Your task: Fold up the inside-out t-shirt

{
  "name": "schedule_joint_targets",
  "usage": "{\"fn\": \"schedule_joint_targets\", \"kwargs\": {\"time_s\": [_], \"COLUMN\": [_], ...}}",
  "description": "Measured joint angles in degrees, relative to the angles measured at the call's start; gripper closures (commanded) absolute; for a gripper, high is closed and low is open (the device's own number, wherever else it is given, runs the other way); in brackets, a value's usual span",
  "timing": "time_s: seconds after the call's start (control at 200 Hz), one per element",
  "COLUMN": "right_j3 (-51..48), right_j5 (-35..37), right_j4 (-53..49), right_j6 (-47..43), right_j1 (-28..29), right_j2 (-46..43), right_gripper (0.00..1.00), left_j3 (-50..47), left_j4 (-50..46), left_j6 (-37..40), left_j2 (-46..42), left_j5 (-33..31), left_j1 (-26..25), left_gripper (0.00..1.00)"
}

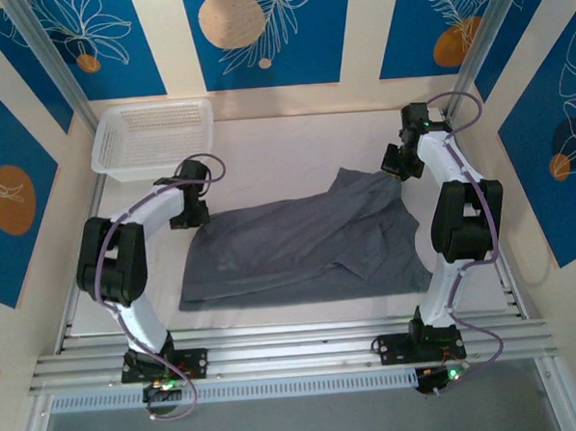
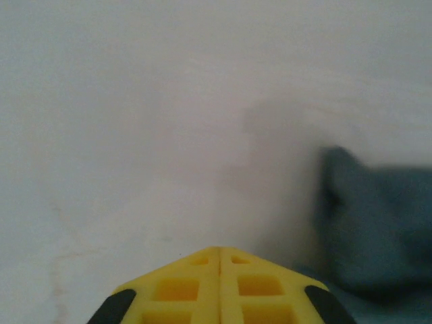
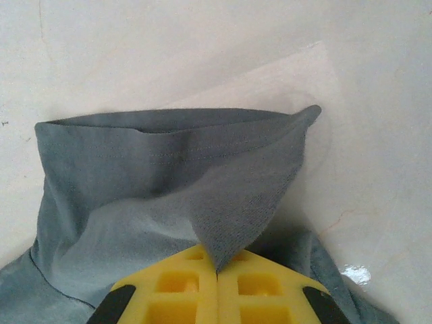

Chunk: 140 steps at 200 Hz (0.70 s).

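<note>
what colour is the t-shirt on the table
Plain dark slate grey, no print. The t-shirt shows best in the right wrist view.

No text, label, brand, number or sign can be read in these views. The blue wall panels (image 1: 259,34) carry only drawings, white leaf outlines and orange circles, and no letters.
</note>
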Motion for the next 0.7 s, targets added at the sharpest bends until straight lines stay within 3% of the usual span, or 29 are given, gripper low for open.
{"fn": "schedule_joint_targets", "kwargs": {"time_s": [0.16,0.33,0.52,0.7], "right_j3": [0.0,0.0,-0.02,-0.07], "right_j5": [-0.04,-0.04,-0.02,0.33], "right_j4": [0.04,0.02,0.0,-0.02], "right_j6": [0.0,0.0,-0.07,0.0], "right_j1": [0.07,0.44,0.76,0.63], "right_j2": [-0.09,-0.09,-0.09,-0.15], "right_gripper": [1.0,1.0,1.0,1.0], "left_j3": [-0.74,2.36,5.07,5.07], "left_j4": [4.74,5.42,4.94,3.06], "left_j6": [-1.03,-1.25,-1.27,-1.7], "left_j2": [-1.18,6.01,9.44,9.27], "left_j5": [8.83,10.95,9.38,7.1], "left_j1": [-0.33,-0.33,-0.31,0.28], "left_gripper": [0.69,0.64,0.88,0.94]}}
